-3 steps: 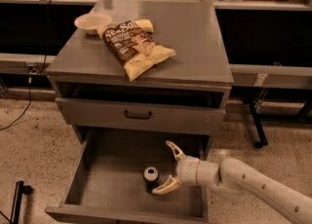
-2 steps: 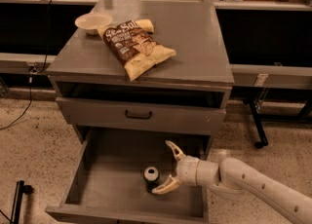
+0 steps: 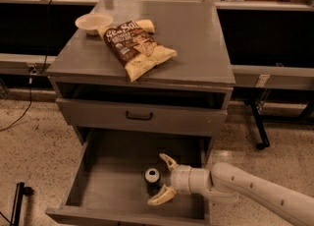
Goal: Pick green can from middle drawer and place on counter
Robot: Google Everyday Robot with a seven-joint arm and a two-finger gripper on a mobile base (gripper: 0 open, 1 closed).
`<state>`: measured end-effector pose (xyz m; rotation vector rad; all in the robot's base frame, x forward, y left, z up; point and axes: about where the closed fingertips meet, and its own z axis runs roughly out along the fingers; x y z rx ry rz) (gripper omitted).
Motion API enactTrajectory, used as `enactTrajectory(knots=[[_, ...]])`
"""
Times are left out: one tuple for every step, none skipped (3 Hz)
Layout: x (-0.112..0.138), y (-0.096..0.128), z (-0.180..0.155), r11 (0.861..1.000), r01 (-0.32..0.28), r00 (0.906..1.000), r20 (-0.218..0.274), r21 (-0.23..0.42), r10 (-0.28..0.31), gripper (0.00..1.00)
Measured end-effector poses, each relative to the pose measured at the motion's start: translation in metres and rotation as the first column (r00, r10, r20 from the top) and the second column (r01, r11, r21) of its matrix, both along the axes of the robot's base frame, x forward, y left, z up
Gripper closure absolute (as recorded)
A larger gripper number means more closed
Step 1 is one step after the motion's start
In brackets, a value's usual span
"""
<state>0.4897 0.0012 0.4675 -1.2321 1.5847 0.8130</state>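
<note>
The green can (image 3: 152, 176) stands upright on the floor of the open middle drawer (image 3: 105, 185), its silver lid facing up. My gripper (image 3: 164, 180) reaches in from the right on a white arm, down inside the drawer. Its two pale fingers are spread wide, one behind the can and one in front of it, and the can sits at the mouth of the gap, apart from both. The counter (image 3: 196, 38) is the grey cabinet top above.
A brown and yellow chip bag (image 3: 137, 45) and a white bowl (image 3: 93, 22) lie on the counter's left half. A shut drawer front with a dark handle (image 3: 139, 116) is above the open drawer. A dark stand leg (image 3: 258, 127) is on the floor at right.
</note>
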Motion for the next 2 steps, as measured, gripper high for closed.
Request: enactTrajectory(knots=[[-0.0043,0.0056,-0.0138,1.000,0.009,0.9992,-0.038,-0.019,-0.009,0.02],[-0.0046,0.0071,-0.0130,1.000,0.005,0.9993,-0.037,-0.016,-0.006,0.26]])
